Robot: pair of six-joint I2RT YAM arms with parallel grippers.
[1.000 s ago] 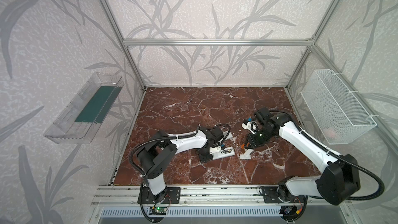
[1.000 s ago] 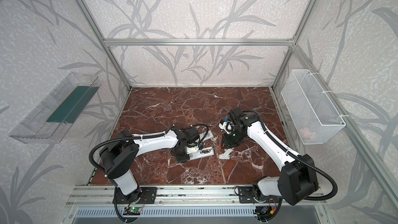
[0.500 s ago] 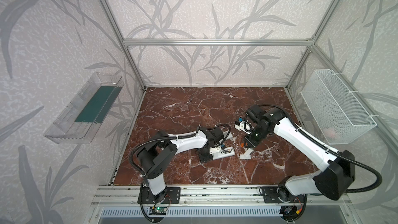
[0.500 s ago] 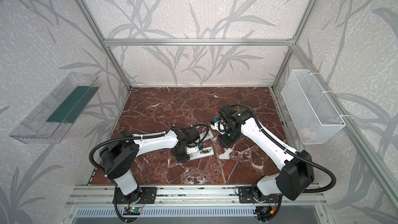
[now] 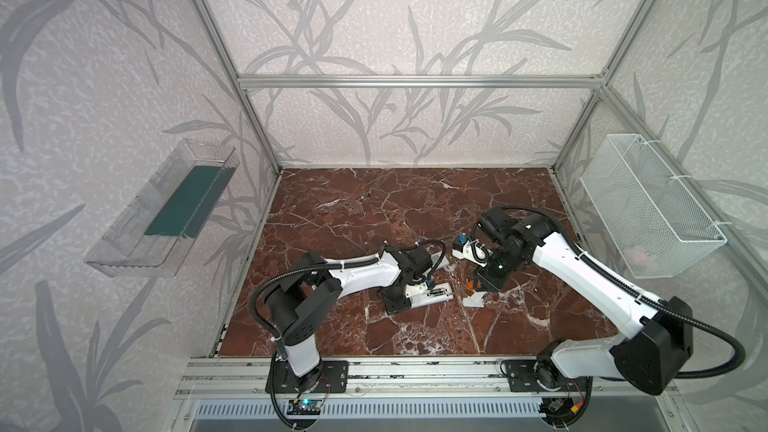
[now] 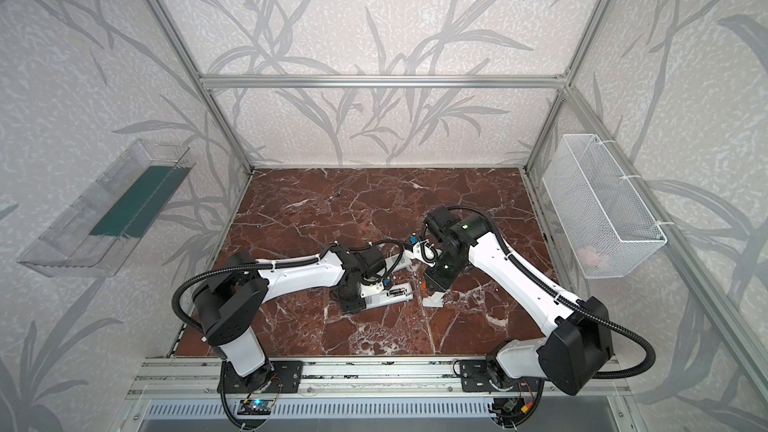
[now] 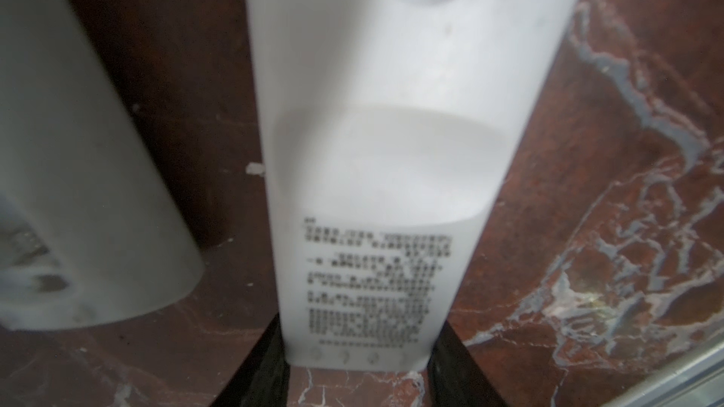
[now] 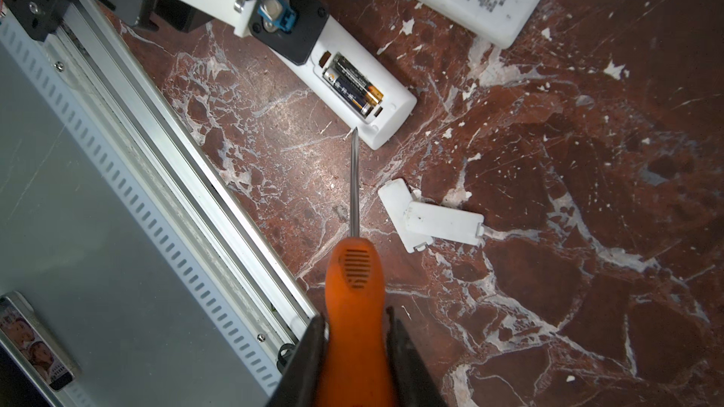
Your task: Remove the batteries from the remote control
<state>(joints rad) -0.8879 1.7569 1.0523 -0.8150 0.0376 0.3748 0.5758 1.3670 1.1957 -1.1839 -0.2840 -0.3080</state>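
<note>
Low down, the left gripper grips part-closed; nearby the right gripper angles downward, clamped tight.

Red-brown marble tabletop, white-veined and flecked. Near its middle, two small white covers, one overlapping the other. Above it, orange-handled screwdriver. Off its right edge, white wire basket; off its left, clear bin with green liner.

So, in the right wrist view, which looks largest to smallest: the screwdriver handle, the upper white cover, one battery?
1. screwdriver handle: largest, but it is nearest the camera, so this is partly inflated.
2. upper white cover.
3. one battery in the remote.
</note>
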